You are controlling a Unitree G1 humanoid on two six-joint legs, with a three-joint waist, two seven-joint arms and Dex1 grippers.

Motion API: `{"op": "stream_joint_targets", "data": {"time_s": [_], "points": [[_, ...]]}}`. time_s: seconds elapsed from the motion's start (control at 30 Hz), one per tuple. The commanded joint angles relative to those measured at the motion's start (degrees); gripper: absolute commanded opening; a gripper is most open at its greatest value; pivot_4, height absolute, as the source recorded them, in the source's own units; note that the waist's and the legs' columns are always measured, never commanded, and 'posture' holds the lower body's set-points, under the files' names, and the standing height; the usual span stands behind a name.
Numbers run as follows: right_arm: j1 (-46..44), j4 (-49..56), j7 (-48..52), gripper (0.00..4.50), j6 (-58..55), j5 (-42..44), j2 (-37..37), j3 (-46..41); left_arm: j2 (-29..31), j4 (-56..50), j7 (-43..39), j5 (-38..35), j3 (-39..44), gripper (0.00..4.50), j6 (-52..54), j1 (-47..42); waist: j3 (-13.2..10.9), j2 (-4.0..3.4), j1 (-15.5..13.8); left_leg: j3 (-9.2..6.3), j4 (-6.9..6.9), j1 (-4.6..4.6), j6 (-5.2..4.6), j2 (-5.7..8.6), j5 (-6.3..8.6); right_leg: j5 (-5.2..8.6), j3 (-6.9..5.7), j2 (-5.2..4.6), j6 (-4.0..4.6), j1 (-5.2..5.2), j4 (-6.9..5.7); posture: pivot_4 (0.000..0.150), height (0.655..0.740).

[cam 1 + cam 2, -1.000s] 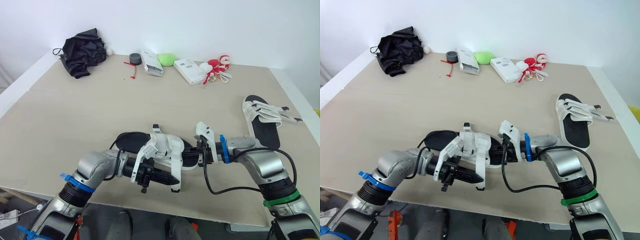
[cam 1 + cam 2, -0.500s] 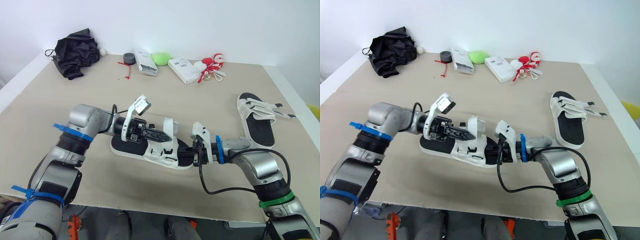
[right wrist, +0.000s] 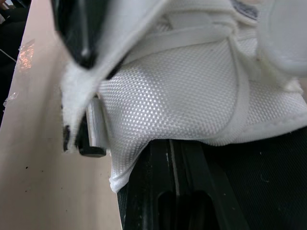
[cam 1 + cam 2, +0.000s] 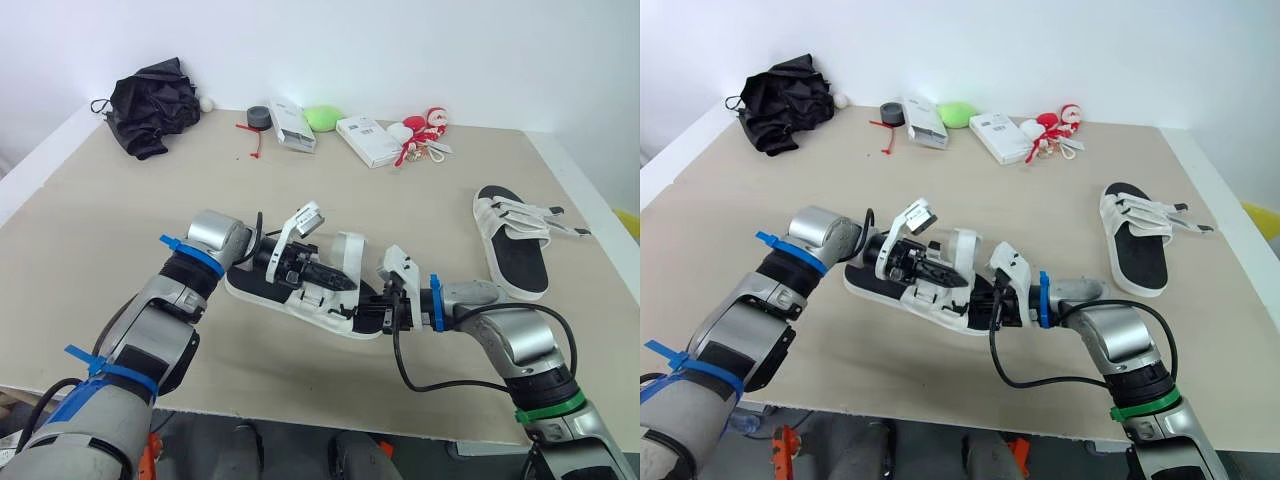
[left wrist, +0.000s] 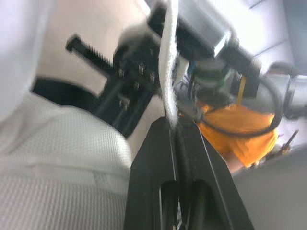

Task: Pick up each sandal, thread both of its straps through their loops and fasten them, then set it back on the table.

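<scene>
Sandal (image 4: 262, 298) is held near the front edge of the table (image 4: 150, 220), the edge of its white fabric upper apparently pinched by the right gripper (image 4: 380, 314), while a strap (image 5: 168, 57) is pinched in the closed left gripper (image 4: 338, 283). The strap should be drawn taut and kept untwisted for threading.

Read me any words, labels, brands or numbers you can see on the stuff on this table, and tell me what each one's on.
No text here can be read.
White box: dark printed label, too small to read.
Second white box: dark markings, too small to read.
Nearer sandal and farther sandal: no writing visible.
</scene>
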State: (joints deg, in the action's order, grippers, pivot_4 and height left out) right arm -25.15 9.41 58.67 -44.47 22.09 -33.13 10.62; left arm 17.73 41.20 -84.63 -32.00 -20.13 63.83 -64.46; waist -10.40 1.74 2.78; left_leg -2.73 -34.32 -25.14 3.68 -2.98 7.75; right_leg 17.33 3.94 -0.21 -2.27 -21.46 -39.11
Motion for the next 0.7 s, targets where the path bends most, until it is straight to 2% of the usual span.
{"op": "stream_joint_targets", "data": {"time_s": [0.03, 0.37, 0.7], "points": [[0.48, -0.91, 0.66, 0.00, -0.64, -0.41, -0.54, 2.70, -1.12, 3.53, 0.58, -0.72, 5.11, 0.08, 1.54, -3.82, 0.00, 0.00, 0.02, 0.01, 0.00, 0.00, 0.00, 0.00, 0.00, 0.01, 0.00, 0.00, -0.02, 0.00, 0.00, 0.150, 0.7322], [-0.69, -2.22, 1.42, 0.00, 0.50, -0.76, -0.91, 3.10, 0.10, 3.16, -2.34, 4.36, 2.69, 0.08, -0.51, -1.54, 0.00, -0.01, 0.11, 0.01, 0.08, -0.02, -0.10, 0.00, 0.07, 0.06, 0.01, 0.01, -0.06, -0.05, 0.00, 0.150, 0.7322], [-0.63, -2.26, 1.22, 0.00, 0.59, -0.71, -1.06, 3.36, 1.35, 0.11, -6.27, 6.14, -1.01, 0.08, 0.32, -0.15, 0.00, -0.01, 0.13, 0.00, 0.07, -0.02, -0.10, -0.01, 0.07, 0.05, 0.01, 0.02, -0.04, -0.05, -0.01, 0.150, 0.7322]]}}
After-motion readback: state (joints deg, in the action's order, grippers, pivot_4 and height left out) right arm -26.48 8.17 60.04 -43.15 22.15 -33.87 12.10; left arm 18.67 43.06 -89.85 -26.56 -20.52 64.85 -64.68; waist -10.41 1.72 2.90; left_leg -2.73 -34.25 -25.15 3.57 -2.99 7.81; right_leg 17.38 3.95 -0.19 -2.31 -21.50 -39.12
